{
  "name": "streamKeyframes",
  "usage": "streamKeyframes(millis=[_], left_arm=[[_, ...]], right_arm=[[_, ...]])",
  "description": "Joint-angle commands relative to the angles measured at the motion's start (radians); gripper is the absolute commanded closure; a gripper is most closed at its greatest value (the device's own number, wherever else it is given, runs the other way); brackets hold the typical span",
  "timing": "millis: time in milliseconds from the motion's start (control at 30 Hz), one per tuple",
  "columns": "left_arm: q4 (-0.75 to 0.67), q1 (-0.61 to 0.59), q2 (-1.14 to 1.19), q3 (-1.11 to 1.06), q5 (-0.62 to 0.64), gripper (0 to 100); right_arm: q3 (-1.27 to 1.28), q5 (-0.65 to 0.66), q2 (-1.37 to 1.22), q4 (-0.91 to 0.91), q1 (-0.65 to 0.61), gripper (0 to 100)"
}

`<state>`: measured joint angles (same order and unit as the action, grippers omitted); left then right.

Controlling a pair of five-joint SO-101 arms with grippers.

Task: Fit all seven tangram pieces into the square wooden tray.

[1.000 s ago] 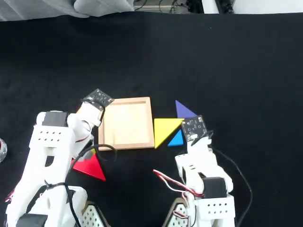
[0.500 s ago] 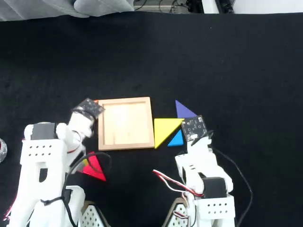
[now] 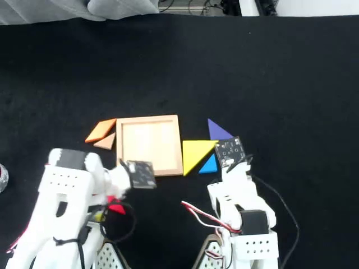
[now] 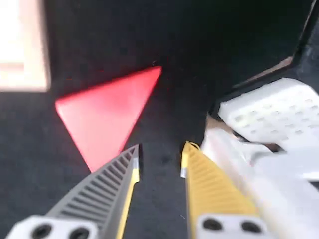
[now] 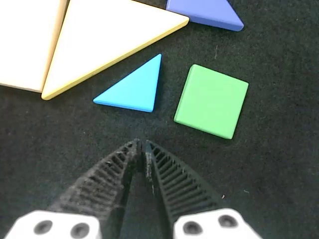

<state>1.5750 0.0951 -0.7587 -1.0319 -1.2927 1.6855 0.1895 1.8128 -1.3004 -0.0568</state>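
The square wooden tray (image 3: 149,118) lies empty mid-table. Left of it are an orange parallelogram (image 3: 101,130) and a tan triangle (image 3: 105,143). To its right lie a yellow triangle (image 3: 194,152), a blue triangle (image 3: 209,164) and a purple triangle (image 3: 217,130). My left gripper (image 4: 159,157) hovers open beside the red triangle (image 4: 107,112), one fingertip at its edge, nothing held. My right gripper (image 5: 141,145) is shut and empty, just short of the blue triangle (image 5: 132,88) and the green square (image 5: 212,101).
The left arm (image 3: 73,185) covers most of the red triangle (image 3: 116,208) near the table's front. Its white base (image 4: 269,114) stands close beside the left gripper. The right arm (image 3: 233,152) sits over the green square. Black cloth stretches behind the tray.
The left arm swung from the tray's left side back toward the front, over the red triangle, uncovering the orange and tan pieces. The right arm has not moved.
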Motion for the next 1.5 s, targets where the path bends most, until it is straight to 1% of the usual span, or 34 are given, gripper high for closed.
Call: streamKeyframes(millis=[0, 33, 133, 400, 467, 533, 600, 700, 767, 900, 1100, 1267, 1333, 1467], left_arm=[[-0.157, 0.076, -0.014, -0.056, 0.061, 85], [-0.186, 0.088, -0.014, -0.077, 0.077, 85], [-0.192, 0.124, -0.017, -0.127, 0.08, 85], [-0.203, 0.122, -0.015, -0.148, 0.077, 85], [-0.229, 0.108, -0.015, -0.148, 0.077, 85], [-0.292, 0.064, -0.015, -0.16, 0.071, 85], [-0.321, 0.018, -0.015, -0.165, 0.005, 83], [-0.299, -0.062, -0.025, -0.154, -0.071, 70], [-0.295, -0.105, -0.026, -0.148, -0.11, 64], [-0.301, -0.159, -0.026, -0.148, -0.261, 62], [-0.391, -0.154, -0.026, -0.14, -0.279, 62], [-0.451, -0.079, -0.021, -0.148, -0.269, 62], [-0.479, -0.048, -0.025, -0.147, -0.236, 62], [-0.546, -0.03, -0.012, -0.156, -0.216, 62]], right_arm=[[-0.001, -0.008, 0.081, -0.005, 0.011, 98.4], [-0.001, -0.008, 0.081, -0.005, 0.011, 98.4], [-0.001, -0.008, 0.081, -0.005, 0.011, 98.4], [-0.001, -0.008, 0.081, -0.005, 0.014, 98.6], [-0.001, -0.008, 0.081, -0.005, 0.015, 98.6], [-0.001, -0.008, 0.081, -0.005, 0.015, 98.6], [-0.001, -0.008, 0.081, -0.005, 0.015, 98.6], [-0.001, -0.008, 0.081, -0.005, 0.015, 98.6], [-0.001, -0.008, 0.081, -0.005, 0.015, 98.6], [-0.001, -0.006, 0.081, -0.005, 0.015, 98.6], [-0.001, -0.003, 0.081, -0.005, 0.015, 98.6], [-0.001, -0.003, 0.081, -0.005, 0.015, 98.6], [-0.001, -0.003, 0.079, -0.005, 0.017, 98.6], [-0.001, -0.003, 0.079, -0.005, 0.017, 98.6]])
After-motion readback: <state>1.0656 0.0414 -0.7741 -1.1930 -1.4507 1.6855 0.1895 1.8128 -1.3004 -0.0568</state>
